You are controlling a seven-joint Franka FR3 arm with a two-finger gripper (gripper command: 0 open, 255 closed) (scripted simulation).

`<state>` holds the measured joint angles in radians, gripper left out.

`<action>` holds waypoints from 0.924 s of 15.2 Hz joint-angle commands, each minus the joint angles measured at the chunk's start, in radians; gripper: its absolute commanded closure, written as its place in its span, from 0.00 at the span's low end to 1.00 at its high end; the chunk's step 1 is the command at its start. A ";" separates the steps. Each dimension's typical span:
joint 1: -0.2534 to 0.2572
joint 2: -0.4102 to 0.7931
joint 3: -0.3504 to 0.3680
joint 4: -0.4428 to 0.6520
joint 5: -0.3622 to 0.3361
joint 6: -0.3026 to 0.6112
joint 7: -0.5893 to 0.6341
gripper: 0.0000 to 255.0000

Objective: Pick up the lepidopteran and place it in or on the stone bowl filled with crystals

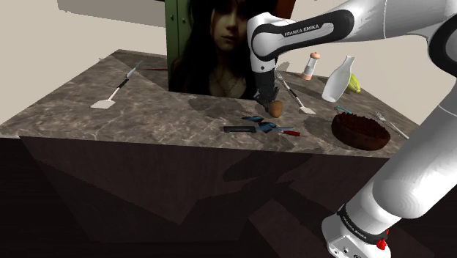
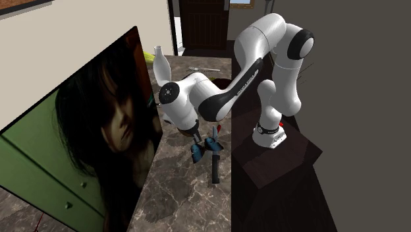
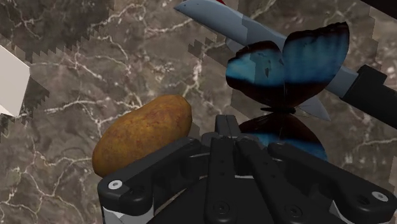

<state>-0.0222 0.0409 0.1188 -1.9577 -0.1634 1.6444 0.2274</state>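
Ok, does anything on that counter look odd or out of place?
Yes. A blue butterfly lies across a knife, right beside a potato. Also, a large portrait panel stands upright on the dark veined counter, which seems out of place there.

Dark veined marble counter point(image 1: 66, 110), beige wall point(image 2: 66, 39) behind, large portrait panel point(image 1: 209, 51) (green-edged), dark wooden door point(image 2: 201, 23)

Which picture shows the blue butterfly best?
The wrist view: the butterfly is close up, its blue, dark-edged wings spread across a knife. In the shoulder view it is just a small blue speck on the marbled counter. In the second exterior view it is small, just below the arm.
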 commanded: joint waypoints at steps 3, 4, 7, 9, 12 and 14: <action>-0.001 -0.054 0.000 -0.059 0.037 0.036 0.019 0.00; -0.001 -0.107 0.000 -0.117 0.074 0.071 0.038 0.00; 0.008 -0.266 0.000 -0.285 0.185 0.175 0.094 0.00; 0.021 -0.371 0.002 -0.390 0.259 0.241 0.134 0.00; 0.030 -0.411 0.006 -0.457 0.293 0.298 0.152 0.00; 0.032 -0.405 0.009 -0.479 0.295 0.326 0.151 0.00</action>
<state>0.0084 -0.3622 0.1263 -2.4215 0.1277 1.9540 0.3776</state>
